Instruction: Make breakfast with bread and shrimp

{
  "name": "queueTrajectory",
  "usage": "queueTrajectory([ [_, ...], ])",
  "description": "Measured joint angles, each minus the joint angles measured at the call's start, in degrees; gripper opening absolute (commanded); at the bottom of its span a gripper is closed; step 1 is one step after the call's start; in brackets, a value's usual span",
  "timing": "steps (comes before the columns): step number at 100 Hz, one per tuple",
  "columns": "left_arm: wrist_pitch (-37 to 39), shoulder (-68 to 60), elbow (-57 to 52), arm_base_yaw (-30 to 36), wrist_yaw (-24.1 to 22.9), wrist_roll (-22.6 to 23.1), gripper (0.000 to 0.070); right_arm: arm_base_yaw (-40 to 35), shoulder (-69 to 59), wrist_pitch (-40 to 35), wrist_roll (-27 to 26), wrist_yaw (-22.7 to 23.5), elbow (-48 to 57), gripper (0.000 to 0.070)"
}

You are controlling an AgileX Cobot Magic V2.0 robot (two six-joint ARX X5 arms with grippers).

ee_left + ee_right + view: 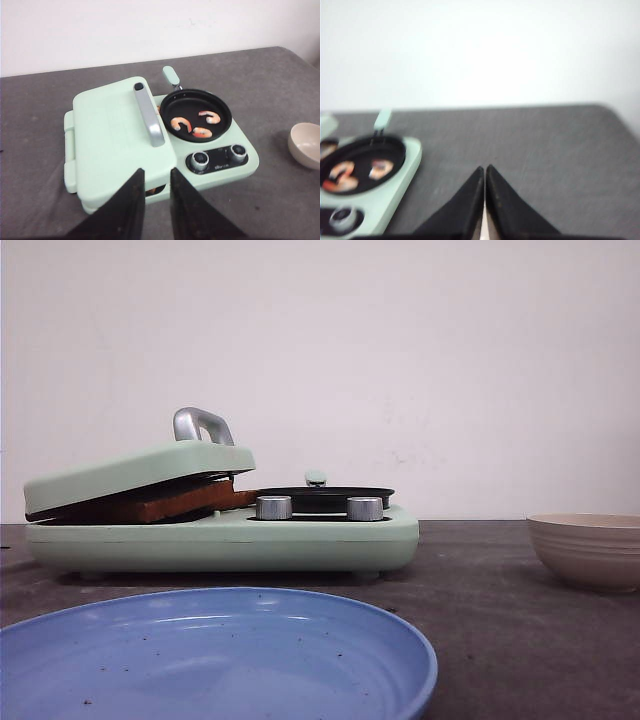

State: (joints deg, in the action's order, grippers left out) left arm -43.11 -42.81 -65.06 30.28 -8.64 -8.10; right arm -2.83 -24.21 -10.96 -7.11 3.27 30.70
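Observation:
The bread [170,502] lies in the mint-green breakfast maker [300,540], its brown crust showing under the lowered lid [120,130], which rests tilted on it. Only a sliver of crust [150,190] peeks out in the left wrist view. Three pink-orange shrimp [192,125] lie in the black pan [196,115] on the maker's right half, and they appear blurred as shrimp [350,172] in the right wrist view. My left gripper [157,172] hovers over the lid's near corner, fingers a little apart, holding nothing. My right gripper [484,169] is shut and empty over the beige bowl, right of the maker.
A blue plate [330,640] sits close in front of the maker. A beige ribbed bowl [590,548] stands to the right. The lid has a silver handle [149,114]. Two knobs [217,156] sit on the maker's front. The table is dark grey, against a white wall.

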Motion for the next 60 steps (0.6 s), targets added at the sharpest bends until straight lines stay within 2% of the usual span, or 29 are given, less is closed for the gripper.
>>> queueTrajectory([
  [9,1.1,-1.3,0.0,0.0,0.0,-0.2,0.0010,0.0,1.4,0.0,0.0,-1.9,0.1,0.0000],
  [60,1.4,-2.1,0.2,0.0,0.0,-0.4,0.0017,-1.6,2.5,1.7,0.0,-2.0,0.0,0.0000],
])
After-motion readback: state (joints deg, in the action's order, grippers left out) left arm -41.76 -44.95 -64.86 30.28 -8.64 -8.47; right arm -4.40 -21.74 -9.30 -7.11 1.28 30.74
